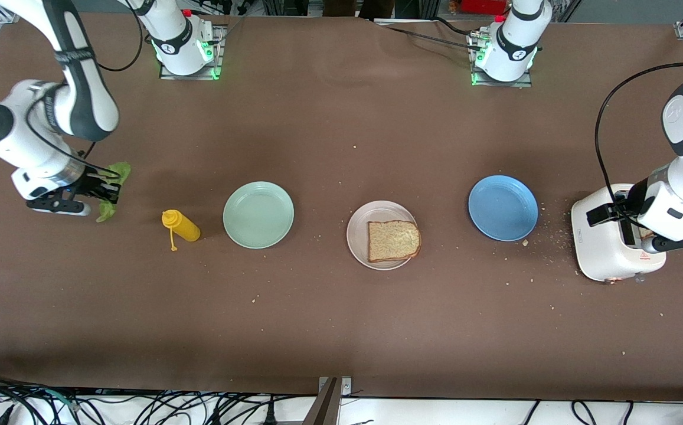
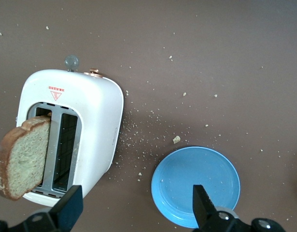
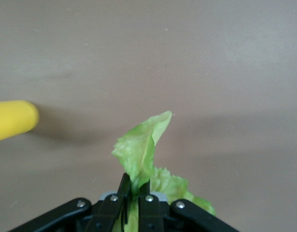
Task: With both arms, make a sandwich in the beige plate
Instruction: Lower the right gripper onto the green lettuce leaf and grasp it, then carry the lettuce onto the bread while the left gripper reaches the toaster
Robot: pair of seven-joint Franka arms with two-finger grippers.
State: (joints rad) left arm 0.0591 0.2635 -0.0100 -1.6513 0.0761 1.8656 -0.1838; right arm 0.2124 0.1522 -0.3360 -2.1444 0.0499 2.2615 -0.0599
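R gripper (image 3: 131,193): pinched tight on lettuce leaf (image 3: 141,150), ruffled, pale green, at right arm's end of counter (image 1: 329,330).
L gripper (image 2: 136,208): jaws wide, holds nothing, over toaster (image 2: 85,121) w/ speckled brown toast slice (image 2: 22,159) sticking out.
Beige plate (image 1: 358,231): mid-counter, one crusted wholegrain slice (image 1: 393,241) on it.

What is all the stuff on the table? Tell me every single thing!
toast: 2, speckled brown; one on the beige plate, one sticking out of the toaster
lettuce: 1, green; in the right tool
beige plate: 1; mid-table
mint plate: 1; between bottle and beige plate
blue plate: 1; between beige plate and toaster
bottle: 1, yellow; lying beside the mint plate
toaster: 1, white; at the left arm's end
crumbs: many, pale; mostly around the toaster
right tool: shut on the lettuce
left tool: open, over the toaster
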